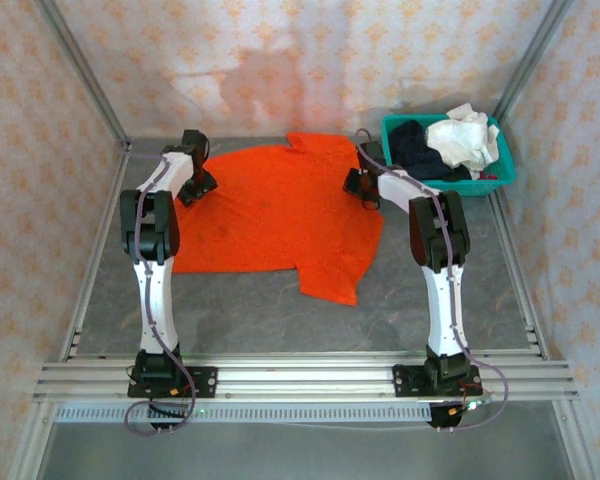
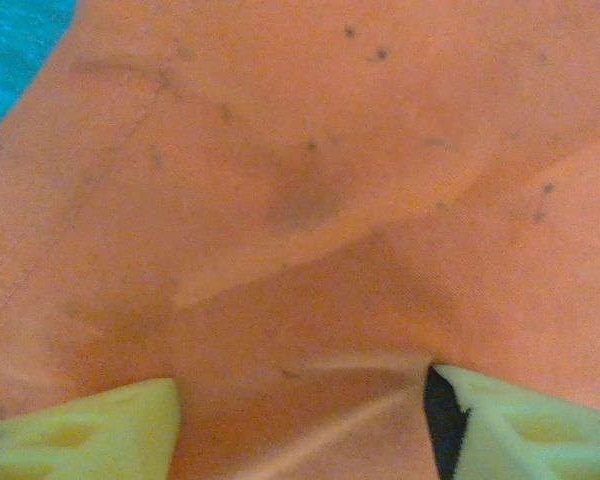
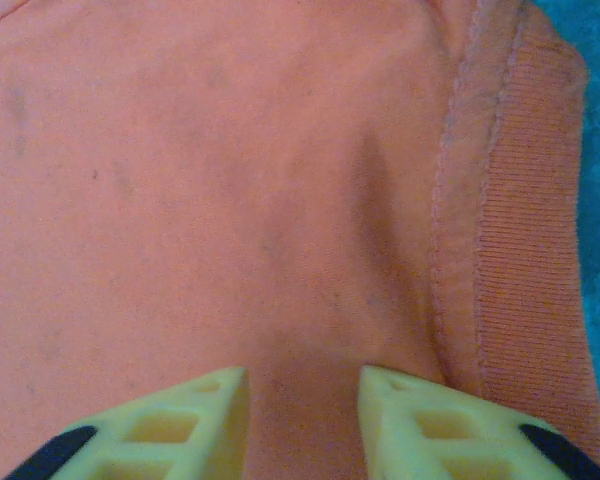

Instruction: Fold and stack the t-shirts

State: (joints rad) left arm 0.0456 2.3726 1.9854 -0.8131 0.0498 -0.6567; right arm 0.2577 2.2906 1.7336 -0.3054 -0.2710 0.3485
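The job is at its beginning. The orange t-shirt [image 1: 270,210] lies spread open on the table [image 1: 280,310], flat and not yet folded, one sleeve trailing toward the arm bases. The white t-shirt [image 1: 465,140] and the navy t-shirt [image 1: 412,148] sit crumpled in the teal basket [image 1: 505,170], just beyond and outboard of the right claw [image 1: 363,190]. No stack exists, so every fold is left to do.

The left claw [image 1: 195,188] is down on the orange cloth at its own side's far edge. Its jaws stand wide apart, and a soft ridge of fabric rises in the gap between them. It grips nothing; the cloth runs under and ahead of the fingers.

The right claw is down on the opposite far edge of the same shirt. Its jaws are set narrower but plainly parted, with orange fabric in the gap. A ribbed band [image 3: 530,230] runs just outboard of its right-hand finger. Whether the fingertips press the cloth or hang just above it is hard to tell from so close; my reading is that both claws are opening after letting go of the cloth they were straightening
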